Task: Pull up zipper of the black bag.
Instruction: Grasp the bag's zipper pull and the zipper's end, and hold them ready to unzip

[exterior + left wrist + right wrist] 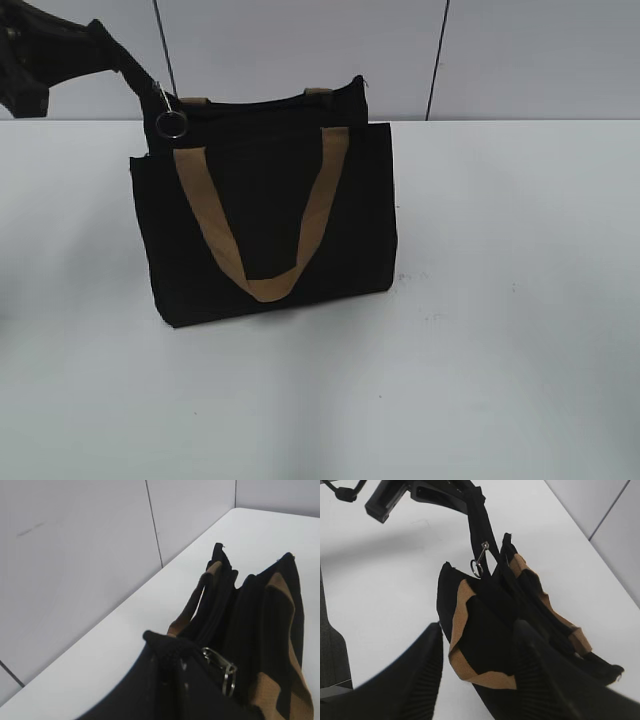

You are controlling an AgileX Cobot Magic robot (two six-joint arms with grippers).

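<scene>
Gripping zipper [479, 566] end of black bag [265, 215], left gripper [476, 517]; right gripper [475, 675] apart.

left arm [70, 60]: showing matte black, angular housing | right gripper [480, 680]: showing two broad black fingers [415, 680], fine ribbed inner pads, rounded tips

My left gripper [150, 85] reaches in from the far left, fingers pinched together. My right gripper [480, 675] hovers with its ribbed fingers [420, 680] spread wide, holding nothing.
</scene>
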